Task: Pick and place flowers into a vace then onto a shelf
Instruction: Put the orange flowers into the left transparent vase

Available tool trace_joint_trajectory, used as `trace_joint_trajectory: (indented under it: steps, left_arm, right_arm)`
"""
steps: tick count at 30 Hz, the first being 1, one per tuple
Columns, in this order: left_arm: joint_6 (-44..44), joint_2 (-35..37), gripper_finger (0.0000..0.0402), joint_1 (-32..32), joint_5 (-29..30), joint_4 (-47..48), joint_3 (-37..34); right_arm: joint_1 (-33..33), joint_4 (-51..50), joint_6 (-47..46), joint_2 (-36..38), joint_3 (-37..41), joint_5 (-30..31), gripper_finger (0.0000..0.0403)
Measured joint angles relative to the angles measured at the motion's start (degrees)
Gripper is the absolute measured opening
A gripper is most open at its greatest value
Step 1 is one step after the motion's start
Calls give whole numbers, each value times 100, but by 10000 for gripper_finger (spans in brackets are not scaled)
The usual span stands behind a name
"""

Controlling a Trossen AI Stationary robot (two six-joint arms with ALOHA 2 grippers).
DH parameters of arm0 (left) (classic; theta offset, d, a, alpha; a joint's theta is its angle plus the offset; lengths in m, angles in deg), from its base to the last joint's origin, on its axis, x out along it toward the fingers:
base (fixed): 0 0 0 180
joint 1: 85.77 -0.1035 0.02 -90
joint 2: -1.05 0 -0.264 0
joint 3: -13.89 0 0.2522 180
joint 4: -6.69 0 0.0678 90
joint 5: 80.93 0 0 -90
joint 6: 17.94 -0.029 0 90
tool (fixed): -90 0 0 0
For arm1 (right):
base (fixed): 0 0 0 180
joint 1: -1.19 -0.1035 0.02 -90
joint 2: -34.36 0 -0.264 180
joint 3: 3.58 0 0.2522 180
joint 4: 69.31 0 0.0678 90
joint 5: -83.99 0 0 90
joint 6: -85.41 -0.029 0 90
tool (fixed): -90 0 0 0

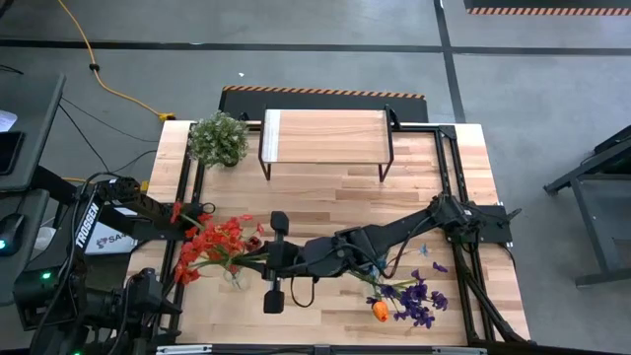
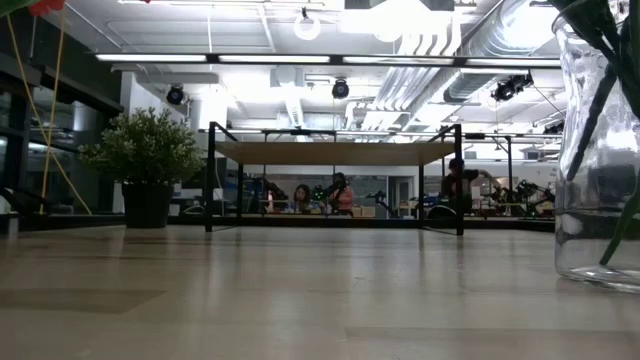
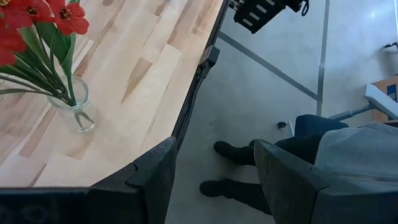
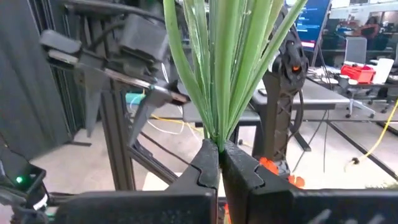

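Observation:
A glass vase (image 1: 234,277) (image 2: 600,150) (image 3: 73,106) stands on the table near its near left part, with green stems and red flowers (image 1: 212,242) (image 3: 37,18) fanning out of it. My right gripper (image 1: 262,259) (image 4: 219,152) reaches in level from the right, high above the table, and is shut on a bunch of green stems. Purple and blue flowers (image 1: 416,296) and an orange tulip (image 1: 380,312) lie on the table near the front right. The shelf (image 1: 323,138) (image 2: 335,152) stands at the far edge. My left gripper (image 3: 214,168) hangs open above the table's near left corner. My right gripper pinches several green stems (image 4: 217,134) together between its two fingers. The fingers come level from the table's right and lie across the stems. The stems fan upward from the fingers. The fingers hide their lower ends, so I cannot tell whether they reach into the vase.
A bushy potted plant (image 1: 219,138) (image 2: 150,160) stands at the far left, beside the shelf. A person's legs (image 3: 249,168) stand on the floor by the table's near edge. Bare wood lies between the shelf and the right arm.

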Motion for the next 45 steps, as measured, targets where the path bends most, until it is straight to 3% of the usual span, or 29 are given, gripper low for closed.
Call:
trace_joint_trajectory:
  steps: [8, 29, 40, 45]
  left_arm:
    - [-2, -2, 250, 0, 81, 1, 0]
    - [-1133, -4, 250, -2, 1708, -13, 0]
    - [-1268, -4, 250, -66, 2652, -35, 0]
    - [-1270, -44, 250, -347, 2765, -6, -2]
  right_arm:
    - [76, -64, -2, 0, 0, -266, 0]
    - [114, -16, 40, 0, -5, -519, 0]
    - [114, 321, 43, 0, -9, -1130, 0]
    - [111, 321, 42, 0, -9, -1334, 0]
